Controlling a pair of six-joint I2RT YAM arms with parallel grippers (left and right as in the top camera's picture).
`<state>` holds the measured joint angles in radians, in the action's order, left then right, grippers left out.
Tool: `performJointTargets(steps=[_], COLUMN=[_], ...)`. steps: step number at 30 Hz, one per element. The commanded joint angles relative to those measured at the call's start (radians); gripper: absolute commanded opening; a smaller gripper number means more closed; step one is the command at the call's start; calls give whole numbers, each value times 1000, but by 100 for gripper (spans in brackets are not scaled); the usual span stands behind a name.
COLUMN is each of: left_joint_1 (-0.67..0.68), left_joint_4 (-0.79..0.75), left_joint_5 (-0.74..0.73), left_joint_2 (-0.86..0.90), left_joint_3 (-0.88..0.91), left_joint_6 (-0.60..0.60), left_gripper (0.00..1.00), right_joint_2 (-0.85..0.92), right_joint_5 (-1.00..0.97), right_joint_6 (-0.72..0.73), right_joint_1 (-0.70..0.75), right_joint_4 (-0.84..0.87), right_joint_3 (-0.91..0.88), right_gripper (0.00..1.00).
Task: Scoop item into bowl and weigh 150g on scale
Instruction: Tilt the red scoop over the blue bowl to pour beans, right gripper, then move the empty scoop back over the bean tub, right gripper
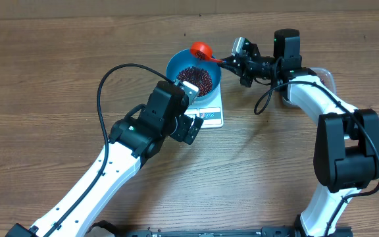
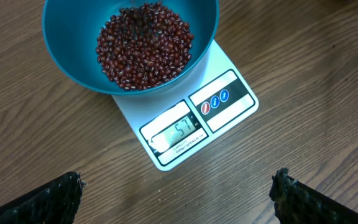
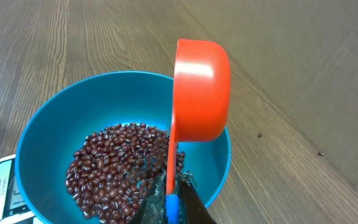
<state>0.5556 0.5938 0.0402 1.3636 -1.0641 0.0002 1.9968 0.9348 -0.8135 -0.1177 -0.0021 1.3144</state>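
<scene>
The blue bowl [image 1: 175,62] stands on the white scale [image 1: 210,117] and holds a heap of dark red beans [image 1: 196,79]. My right gripper [image 1: 232,63] is shut on the handle of an orange-red scoop [image 1: 201,49], which is tipped on its side over the bowl's far rim. From the right wrist, the scoop [image 3: 201,90] hangs above the beans [image 3: 110,168], and some beans under it are blurred. My left gripper [image 2: 178,193] is open and empty, well above the front edge of the scale [image 2: 166,158], whose display is lit.
A clear plastic tub [image 1: 326,78] sits at the back right, mostly hidden behind the right arm. The left arm stretches from the front left to the scale. Bare wooden table [image 1: 58,72] surrounds the scale.
</scene>
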Motion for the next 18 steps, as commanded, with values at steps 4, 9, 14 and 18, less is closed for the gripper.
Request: performJointTargets(steps=[4, 9, 14, 18], left_joint_1=[-3, -3, -3, -3], left_joint_4=[-3, -3, -3, -3], left_joint_5=[-8, -8, -8, -8], left_joint_2=[6, 6, 6, 6], left_joint_3=[3, 3, 3, 3], left_joint_6=[11, 12, 12, 12], left_gripper=[100, 100, 99, 100], right_joint_2=[-18, -74, -135, -181], right_joint_5=[2, 0, -18, -39], right_joint_6=[-14, -15, -14, 140], right_joint_1=[1, 1, 18, 55], right_joint_4=[12, 16, 16, 11], right_joint_3=[3, 3, 3, 3], right_gripper=[4, 4, 4, 4])
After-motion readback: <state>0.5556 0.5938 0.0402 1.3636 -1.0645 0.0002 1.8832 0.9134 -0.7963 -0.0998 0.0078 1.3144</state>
